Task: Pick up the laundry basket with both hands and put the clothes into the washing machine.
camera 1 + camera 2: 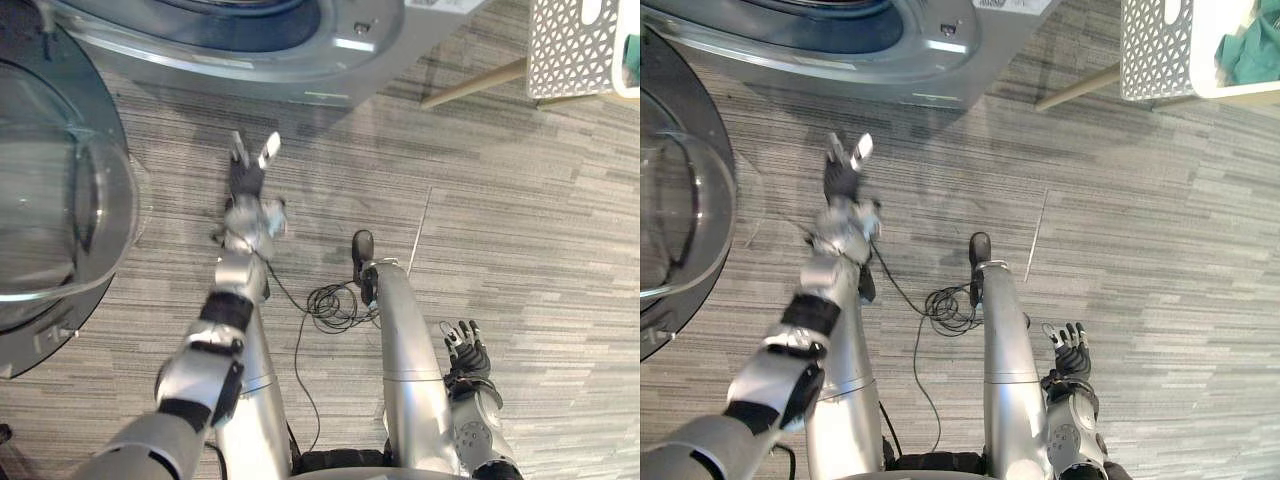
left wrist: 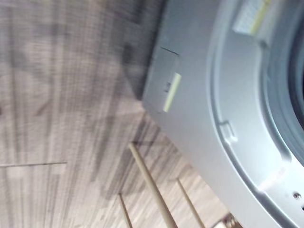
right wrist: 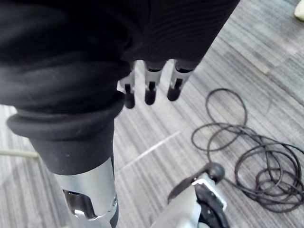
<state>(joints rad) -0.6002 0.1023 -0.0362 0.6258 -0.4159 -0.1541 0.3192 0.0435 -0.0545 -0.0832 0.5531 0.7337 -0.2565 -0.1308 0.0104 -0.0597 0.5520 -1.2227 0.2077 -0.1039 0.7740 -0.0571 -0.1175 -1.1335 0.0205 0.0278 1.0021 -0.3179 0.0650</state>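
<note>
- The floor takes most of the view: grey carpet with fine stripes, laid in squares, and nothing of the laundry lies on it.
- The washing machine stands at the far edge of the floor, in front of us, silver-grey, and we see the rim of its round opening.
- Its door, round with a glass bowl, is swung open on our left side, so we judge the machine is ready to be loaded.
- The laundry basket, white with a pattern of small holes, is far off to the right, well apart from both hands. It seems to stand on a bench with light wooden legs.
- The clothes, something green, lie inside the basket, so nothing is in the machine yet.
- The left hand is stretched forward above the floor near the machine, fingers straight and spread, holding nothing.
- The right hand hangs low at our right side, fingers loose and apart, also empty.
- In our judgement the task is at its beginning: we must turn to the basket, lift it with both hands, carry it over and empty it.
</note>
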